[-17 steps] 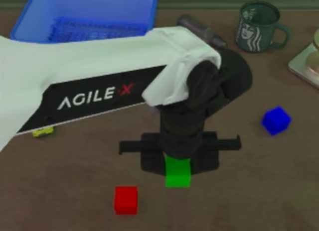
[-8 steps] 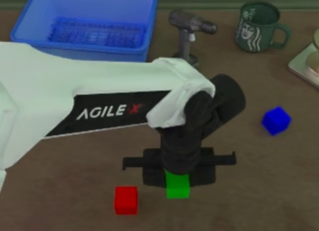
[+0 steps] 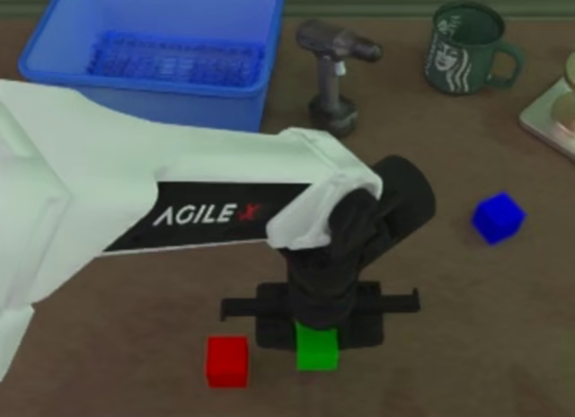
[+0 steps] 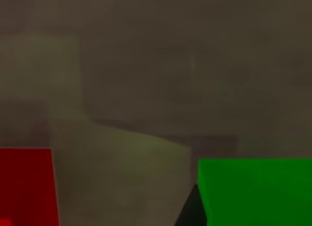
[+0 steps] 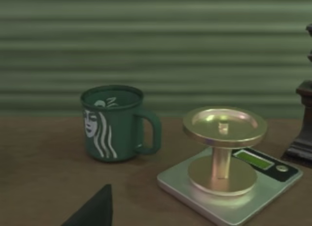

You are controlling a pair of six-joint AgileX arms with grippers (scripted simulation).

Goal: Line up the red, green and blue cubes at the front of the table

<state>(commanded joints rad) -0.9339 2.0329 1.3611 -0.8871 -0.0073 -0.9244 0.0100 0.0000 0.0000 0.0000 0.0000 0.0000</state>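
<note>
The green cube (image 3: 317, 348) is near the table's front edge, mostly under my left gripper (image 3: 319, 334), which is shut on it from above. The left wrist view shows this green cube (image 4: 256, 192) against a dark fingertip (image 4: 191, 212), with the red cube (image 4: 25, 187) off to one side. In the top view the red cube (image 3: 226, 360) rests on the table (image 3: 117, 345) just left of the green one, with a gap between them. The blue cube (image 3: 497, 217) lies alone at the middle right. My right gripper (image 5: 95, 211) is parked out of the top view.
A large blue bin (image 3: 153, 48) stands at the back left, with a grey drill (image 3: 332, 75) beside it. At the back right are a green mug (image 3: 467, 48) and a scale (image 3: 548, 111). The right wrist view faces the mug (image 5: 112, 123) and the scale (image 5: 229, 182).
My left arm has carried the green cube towards the front edge, bringing it nearly level with the red cube. The drill has come out from under the arm. Red and blue cubes stayed put.
</note>
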